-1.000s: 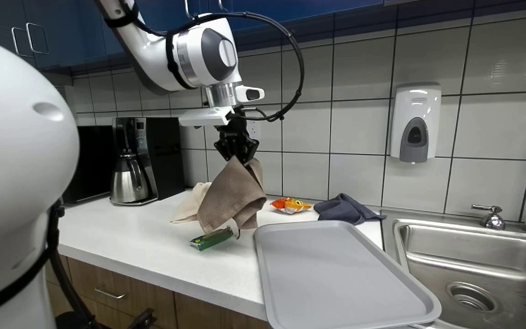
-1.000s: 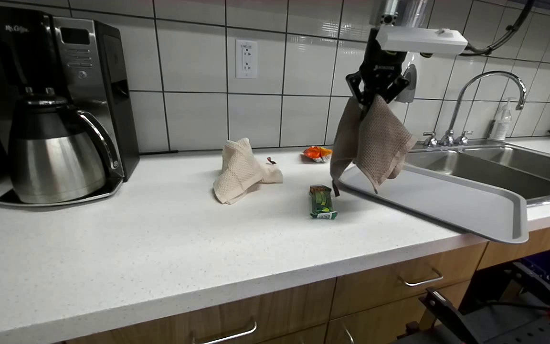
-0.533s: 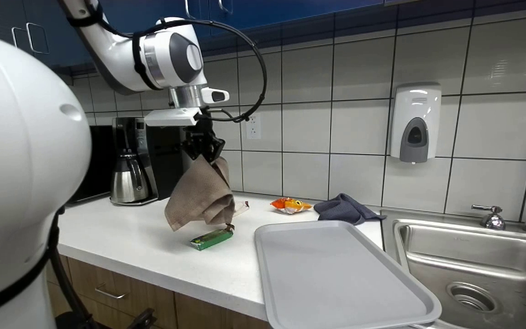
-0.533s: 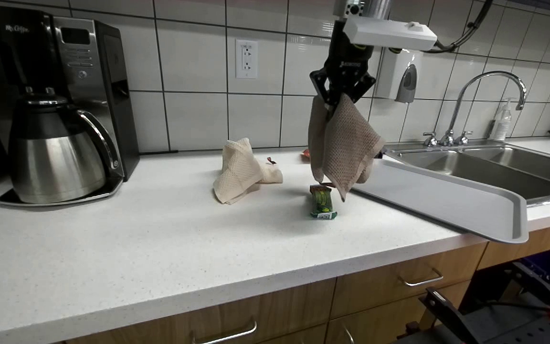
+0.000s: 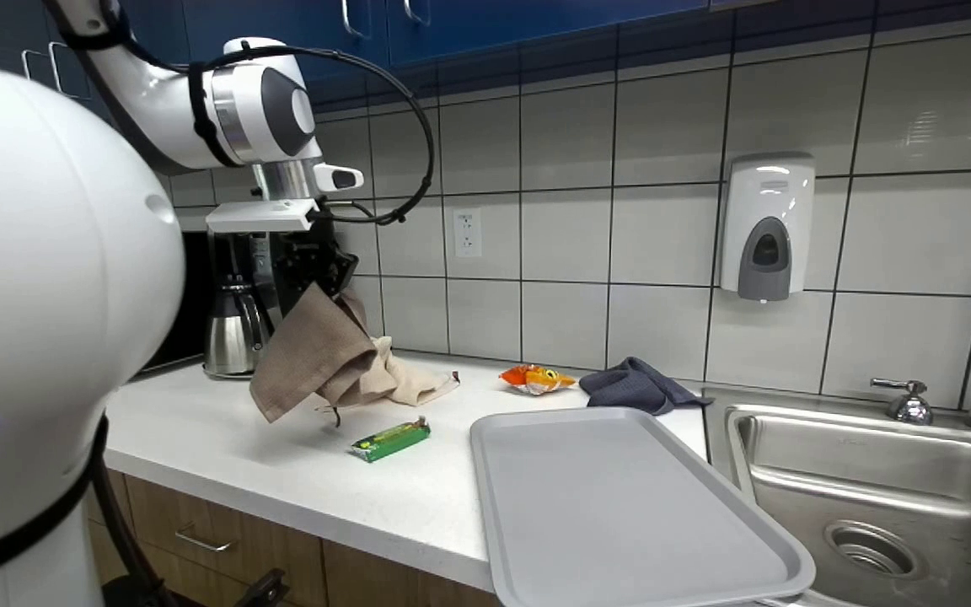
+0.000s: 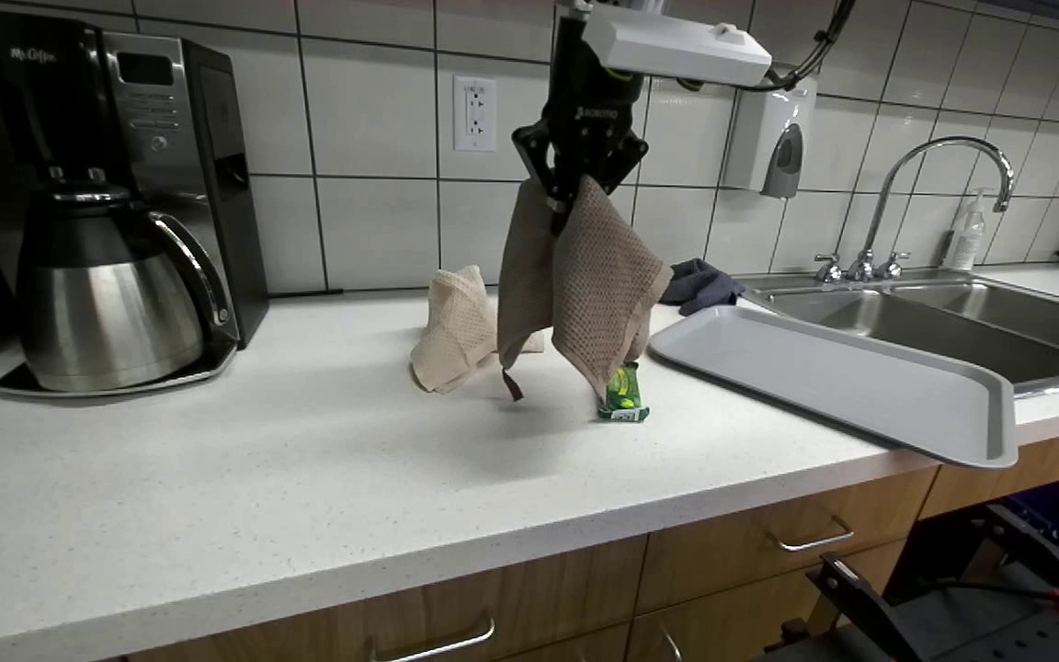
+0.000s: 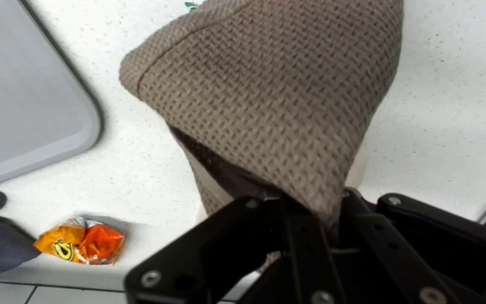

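Gripper (image 6: 559, 206) clamped on brown cloth (image 6: 601, 285): top pinched between jaws, rest hanging directly below gripper in two flaps.

We see a brown, waffle-textured dish towel (image 6: 601, 280), a similarly patterned cream towel (image 6: 458, 333), a slate-blue cloth (image 5: 639, 389) and a black gripper (image 6: 560, 208). We find the snack packet (image 7: 80, 243) orange and red with yellow marking, the snack bar (image 5: 392, 439) green with yellow, the tray (image 5: 629, 506) plain grey, the countertop (image 7: 445, 97) grey-speckled white.

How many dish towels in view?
3: a brown dish towel hanging from the pincer, a cream dish towel on the counter, a navy dish towel near the sink. Others may be hidden.
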Controlling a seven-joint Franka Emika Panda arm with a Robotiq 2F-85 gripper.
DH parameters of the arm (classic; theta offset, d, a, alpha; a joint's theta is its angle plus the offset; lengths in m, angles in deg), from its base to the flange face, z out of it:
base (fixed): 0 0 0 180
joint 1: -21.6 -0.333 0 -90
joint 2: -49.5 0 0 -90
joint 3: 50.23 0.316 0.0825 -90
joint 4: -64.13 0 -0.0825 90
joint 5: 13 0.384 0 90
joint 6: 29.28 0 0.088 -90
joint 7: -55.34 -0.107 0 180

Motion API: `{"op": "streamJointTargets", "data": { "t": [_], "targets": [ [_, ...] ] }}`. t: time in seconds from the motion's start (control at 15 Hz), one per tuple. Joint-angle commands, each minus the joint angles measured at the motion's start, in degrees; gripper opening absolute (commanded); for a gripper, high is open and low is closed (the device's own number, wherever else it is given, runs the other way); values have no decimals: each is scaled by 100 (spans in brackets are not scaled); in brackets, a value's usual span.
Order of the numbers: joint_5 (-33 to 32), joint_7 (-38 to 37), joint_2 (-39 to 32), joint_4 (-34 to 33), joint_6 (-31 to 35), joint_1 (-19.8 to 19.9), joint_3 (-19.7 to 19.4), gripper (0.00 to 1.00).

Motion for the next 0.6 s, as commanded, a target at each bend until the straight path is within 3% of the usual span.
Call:
{"op": "streamJointTargets", "data": {
  "t": [0.0, 0.53],
  "targets": [
    [8, 25, -262, -367, -109, -146, 206, 2],
    [-82, 88, -892, -903, -87, -525, 457, 2]
  ]
}}
